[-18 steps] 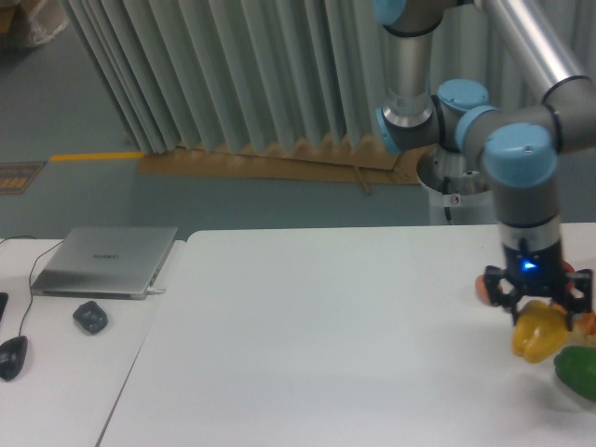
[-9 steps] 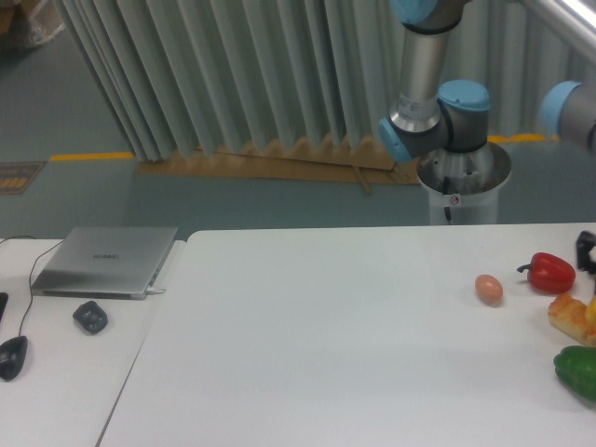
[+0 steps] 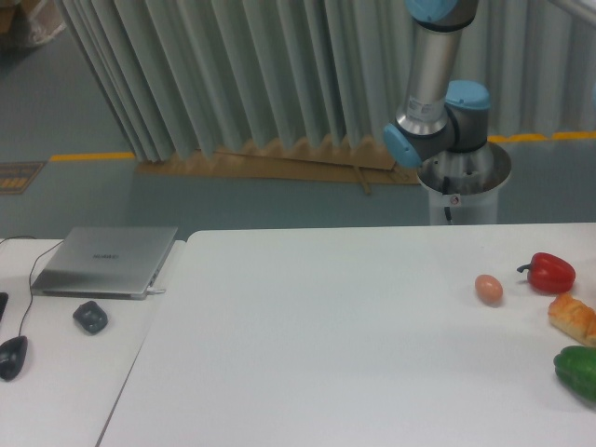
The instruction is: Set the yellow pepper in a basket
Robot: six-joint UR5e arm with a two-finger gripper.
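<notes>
view count: one fixed camera; no second view, so no shared part of the scene.
position: in front of the white rectangular table (image 3: 307, 345), above its top, at middling range.
facing: across the table and slightly down, toward the pale pleated curtain (image 3: 233, 74) and the grey-blue floor behind.
framing, left: the closed silver laptop (image 3: 105, 261) on a second white surface.
framing, right: edge cuts the glossy green pepper (image 3: 577, 371); the red pepper (image 3: 549, 272) sits just inside.
arm: the grey-and-blue jointed arm base (image 3: 438, 121) and upper arm show, beyond the far table edge.
claw: out of frame, so no place can be given relative to it.
</notes>
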